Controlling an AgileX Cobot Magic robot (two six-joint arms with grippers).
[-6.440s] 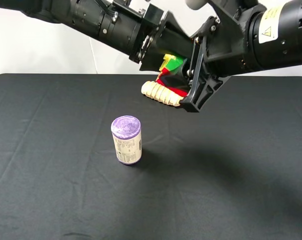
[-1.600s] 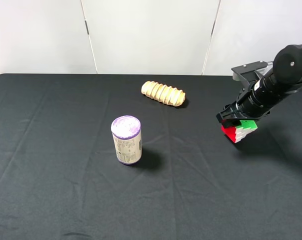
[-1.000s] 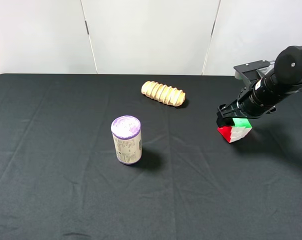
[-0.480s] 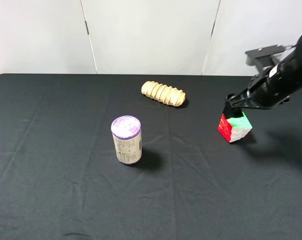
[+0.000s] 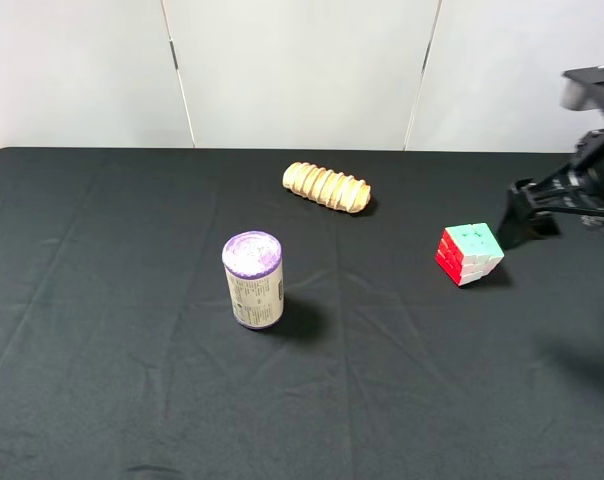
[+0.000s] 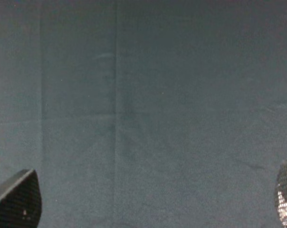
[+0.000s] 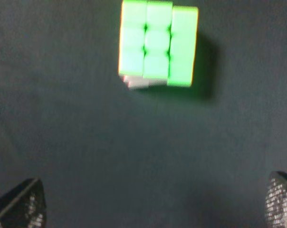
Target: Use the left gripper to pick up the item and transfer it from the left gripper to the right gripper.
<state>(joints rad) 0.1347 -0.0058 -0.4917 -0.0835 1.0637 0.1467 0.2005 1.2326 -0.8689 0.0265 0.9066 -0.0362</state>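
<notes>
The cube (image 5: 470, 253) sits free on the counter (image 5: 132, 400) near the right edge; both the right gripper (image 5: 527, 215) and left gripper (image 6: 148, 209) have spread, empty fingers; withdraw upward without nudging it

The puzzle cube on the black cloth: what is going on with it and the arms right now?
Nothing holds the puzzle cube. It sits on the black cloth, green face up. The right gripper is open beside it, apart from it. The left gripper is open over bare cloth.
</notes>
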